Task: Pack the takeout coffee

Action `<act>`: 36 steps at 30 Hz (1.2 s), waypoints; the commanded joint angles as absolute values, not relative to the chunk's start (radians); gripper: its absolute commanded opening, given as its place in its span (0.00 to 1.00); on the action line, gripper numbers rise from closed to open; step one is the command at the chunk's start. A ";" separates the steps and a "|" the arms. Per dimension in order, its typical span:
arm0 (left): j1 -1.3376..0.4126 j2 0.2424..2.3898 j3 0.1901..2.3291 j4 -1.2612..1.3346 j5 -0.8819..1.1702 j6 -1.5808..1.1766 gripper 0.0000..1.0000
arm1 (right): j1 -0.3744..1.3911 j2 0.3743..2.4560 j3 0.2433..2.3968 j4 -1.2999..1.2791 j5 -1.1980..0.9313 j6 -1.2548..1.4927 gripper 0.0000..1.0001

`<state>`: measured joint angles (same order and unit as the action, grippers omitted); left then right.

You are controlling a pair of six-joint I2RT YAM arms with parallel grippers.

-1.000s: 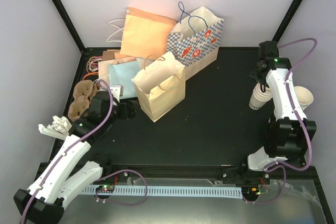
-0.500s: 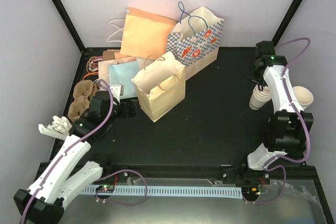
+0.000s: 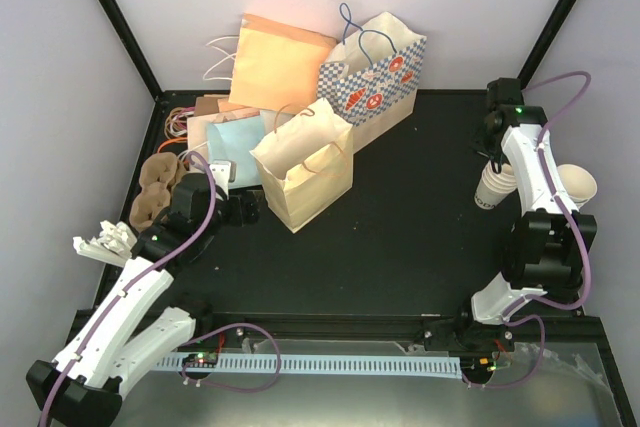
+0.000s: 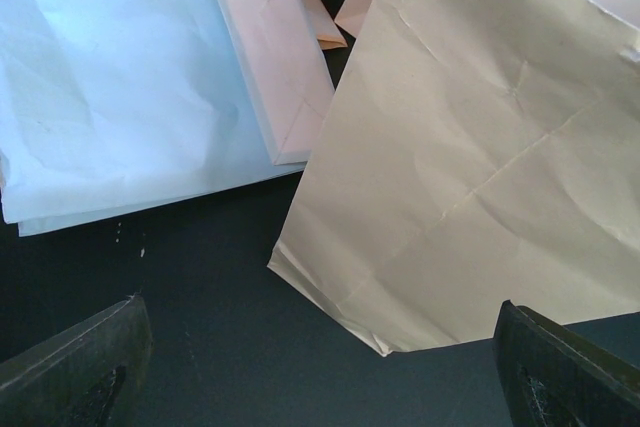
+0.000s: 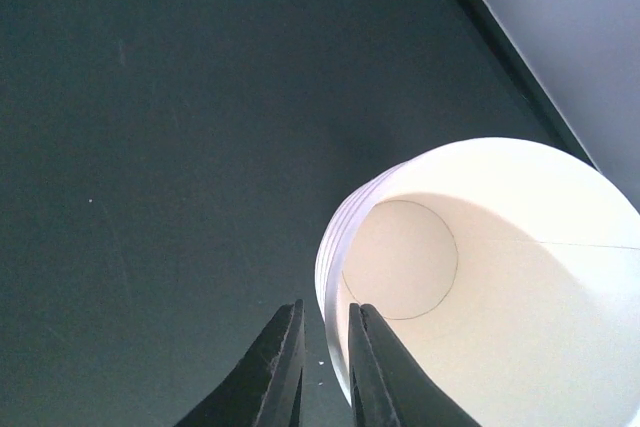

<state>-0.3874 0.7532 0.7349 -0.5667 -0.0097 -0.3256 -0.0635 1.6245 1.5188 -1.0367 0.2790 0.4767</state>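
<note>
The takeout coffee, a cup with a black lid, is not in any view. At the right edge of the table, my right gripper (image 3: 493, 144) (image 5: 325, 309) has its jaws nearly together astride the rim of the topmost cup in a stack of lidless cream paper cups (image 3: 492, 187) (image 5: 480, 277). One finger is inside the cup and the other outside. My left gripper (image 3: 243, 209) (image 4: 320, 387) hangs wide open and holds nothing, high over the table, in front of the bottom corner of an upright kraft paper bag (image 3: 305, 172) (image 4: 480, 197).
A light blue bag (image 4: 120, 97) and a pale pink bag (image 4: 275, 57) lie flat to the left of the kraft one. An orange bag (image 3: 280, 62) and a checkered gift bag (image 3: 375, 77) stand at the back. A pulp cup carrier (image 3: 158, 190) sits left; another lidless cup (image 3: 578, 185) lies far right.
My right gripper's jaws have narrowed around the rim of the stacked cups. The left arm has not moved.
</note>
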 commanded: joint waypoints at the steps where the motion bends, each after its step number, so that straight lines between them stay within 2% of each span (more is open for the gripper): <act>1: -0.383 0.756 0.732 -0.537 0.004 -0.314 0.96 | -0.067 1.639 1.517 -1.030 0.302 0.481 0.17; 6: -0.383 0.756 0.733 -0.535 0.007 -0.312 0.96 | -0.068 1.641 1.513 -1.031 0.301 0.485 0.12; 16: -0.383 0.755 0.734 -0.532 0.012 -0.310 0.96 | -0.068 1.644 1.492 -1.030 0.307 0.489 0.12; 20: -0.383 0.756 0.734 -0.530 0.015 -0.311 0.96 | -0.069 1.632 1.501 -1.039 0.315 0.494 0.02; 36: -0.383 0.764 0.731 -0.523 0.031 -0.310 0.96 | -0.068 1.593 1.561 -1.104 0.336 0.506 0.02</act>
